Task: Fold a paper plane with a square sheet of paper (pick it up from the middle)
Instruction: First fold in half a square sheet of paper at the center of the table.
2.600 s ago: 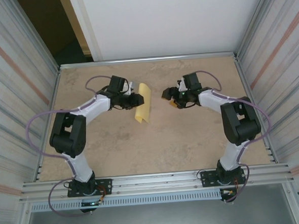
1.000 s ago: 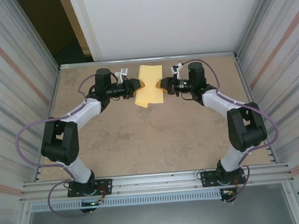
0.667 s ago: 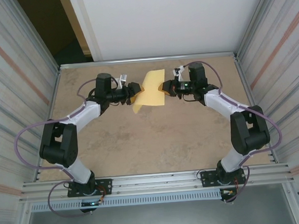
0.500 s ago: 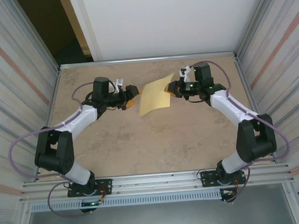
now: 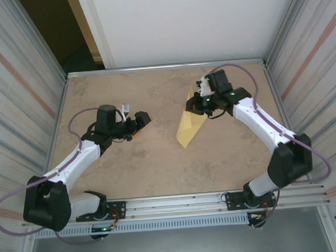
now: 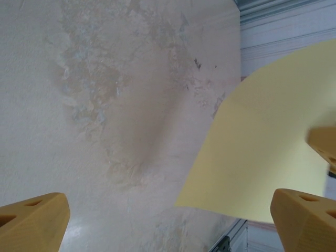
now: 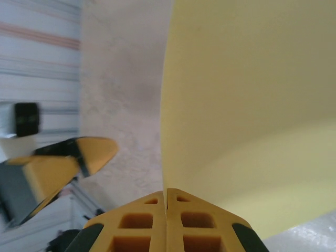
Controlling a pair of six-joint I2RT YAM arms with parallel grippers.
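The square sheet of paper (image 5: 187, 128) is pale yellow and hangs curved from my right gripper (image 5: 193, 105), its lowest corner well above the tabletop. In the right wrist view the right gripper (image 7: 166, 195) is shut on the sheet's edge, and the sheet (image 7: 252, 100) spreads up and to the right. My left gripper (image 5: 141, 119) is open, left of the sheet and apart from it. The left wrist view has its fingertips (image 6: 34, 219) wide apart with nothing between them, and the sheet (image 6: 262, 157) floats ahead on the right.
The beige mottled tabletop (image 5: 130, 162) is boxed in by ribbed metal walls (image 5: 19, 112) on both sides and a white panel (image 5: 184, 22) at the back. An aluminium rail (image 5: 173, 204) runs along the near edge by the arm bases.
The left gripper opened, let go of the sheet and drew back left and nearer. The right gripper kept its hold and carried the sheet right and nearer, where it now hangs.
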